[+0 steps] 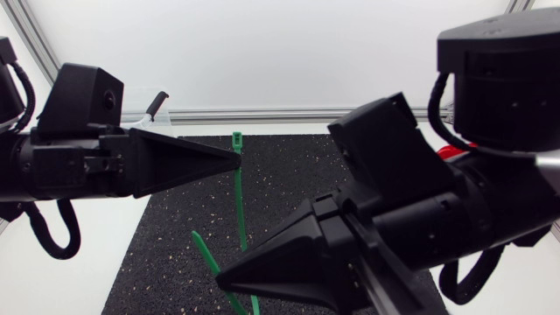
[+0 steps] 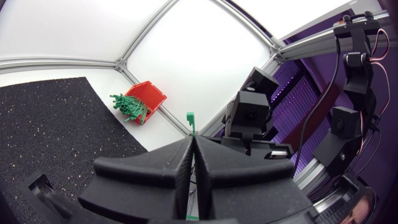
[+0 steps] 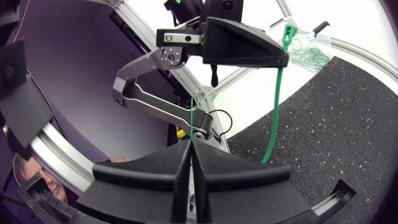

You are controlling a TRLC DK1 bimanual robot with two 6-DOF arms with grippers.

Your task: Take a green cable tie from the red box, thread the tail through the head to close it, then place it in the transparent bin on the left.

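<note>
Closest up, pinching the tail of the green cable tie (image 1: 241,210) in the right gripper (image 1: 219,278), fingers (image 3: 149,171) pressed together on the thin strip, a short stub poking out past the tips. From the right wrist, visible as a fine green line rising from between those clamped fingers. Gripping the same tie just below its head with the left gripper (image 1: 238,160), fingers likewise clamped flat on it, head sticking up above the tips. Held in the air over the black mat (image 1: 166,254) on the white counter (image 1: 61,280), bent back on itself between both grippers, the bend out of sight, tail not yet through the head. Well off across the counter, red box (image 2: 152,96) with spare green ties (image 2: 127,107) spilling out. Beyond the left gripper, transparent bin (image 3: 326,46) holding green loops (image 3: 308,56).
</note>
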